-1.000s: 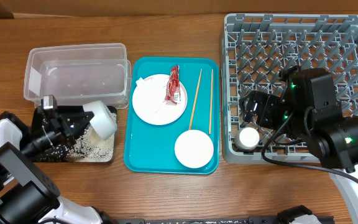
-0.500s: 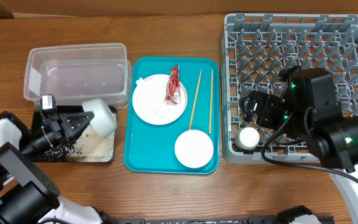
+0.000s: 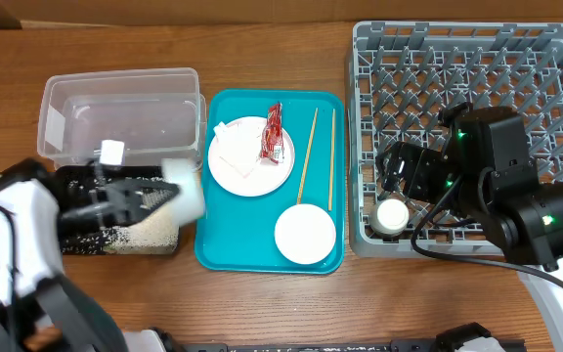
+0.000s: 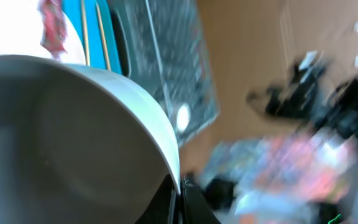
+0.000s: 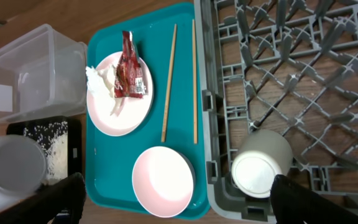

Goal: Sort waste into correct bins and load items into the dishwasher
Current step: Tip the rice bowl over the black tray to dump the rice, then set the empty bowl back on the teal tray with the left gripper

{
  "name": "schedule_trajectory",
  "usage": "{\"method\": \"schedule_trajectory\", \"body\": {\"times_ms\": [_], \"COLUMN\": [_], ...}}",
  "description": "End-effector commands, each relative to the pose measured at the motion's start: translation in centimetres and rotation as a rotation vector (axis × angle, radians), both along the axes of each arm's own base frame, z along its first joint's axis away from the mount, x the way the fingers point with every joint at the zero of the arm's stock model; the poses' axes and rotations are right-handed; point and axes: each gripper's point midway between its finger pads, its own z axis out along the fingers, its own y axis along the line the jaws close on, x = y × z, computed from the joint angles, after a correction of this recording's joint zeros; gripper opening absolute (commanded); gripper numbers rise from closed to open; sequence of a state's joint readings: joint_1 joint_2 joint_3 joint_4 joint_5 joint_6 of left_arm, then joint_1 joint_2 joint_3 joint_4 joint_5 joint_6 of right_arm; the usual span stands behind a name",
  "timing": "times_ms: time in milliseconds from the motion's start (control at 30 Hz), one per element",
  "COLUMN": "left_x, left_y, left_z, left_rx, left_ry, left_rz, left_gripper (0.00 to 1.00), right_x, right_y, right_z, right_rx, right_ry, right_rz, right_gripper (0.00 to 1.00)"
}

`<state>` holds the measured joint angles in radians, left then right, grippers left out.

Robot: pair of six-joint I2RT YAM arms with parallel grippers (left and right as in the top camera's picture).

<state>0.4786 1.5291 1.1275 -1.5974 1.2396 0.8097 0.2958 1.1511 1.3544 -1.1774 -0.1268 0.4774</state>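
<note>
Greyish bowl (image 3: 184, 196), clamped in the left pincer (image 3: 156, 196), hangs at the black tray's (image 3: 71, 244) right edge, lower left. Right pincer (image 3: 396, 178) gapes empty near the white cup (image 3: 391, 216) in the rack (image 3: 555, 59).

Overhead, the left arm (image 3: 22, 220) and the greyish bowl (image 3: 185, 192) are blurred near the bench's left edge, and the arm hides part of the black tray (image 3: 125, 246). The left wrist view is all blurred, with the bowl cut off at left and below. The right fingers (image 5: 58, 199) are cut off below.
</note>
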Motion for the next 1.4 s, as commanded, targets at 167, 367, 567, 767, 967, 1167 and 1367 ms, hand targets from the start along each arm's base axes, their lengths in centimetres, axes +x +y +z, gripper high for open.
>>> {"method": "schedule_trajectory", "body": {"times_ms": [167, 367, 567, 767, 967, 1167, 1367], "left_x": [-0.6, -0.7, -2.0, -1.4, 5.5, 12.4, 15.5], "left_y": [-1.8, -6.7, -8.7, -9.0, -11.1, -12.4, -13.2], "left_z": [-6.1, -10.1, -13.6, -13.4, -6.8, -5.5, -13.4], "left_rx": [0.728, 0.978, 1.163, 1.157, 1.046, 1.014, 1.064], "left_ry": [0.292, 0.282, 0.329, 0.344, 0.066, -0.188, -0.118], "left_rz": [0.073, 0.089, 0.125, 0.142, 0.170, 0.241, 0.190], "left_gripper": [0.04, 0.04, 0.04, 0.39, 0.63, 0.64, 0.63], "right_x": [0.1, 0.1, 0.1, 0.1, 0.1, 0.1, 0.1], "right_y": [0.1, 0.1, 0.0, 0.0, 0.0, 0.1, 0.0], "right_z": [0.4, 0.4, 0.4, 0.4, 0.4, 0.4, 0.4], "right_rx": [0.004, 0.004, 0.004, 0.000, 0.000, 0.001, 0.000], "right_ry": [-0.016, -0.015, -0.015, -0.017, -0.017, -0.017, -0.016], "right_rz": [0.006, 0.006, 0.006, 0.012, 0.012, 0.012, 0.011], "right_gripper": [0.96, 0.96, 0.96, 0.96, 0.96, 0.97, 0.96]}}
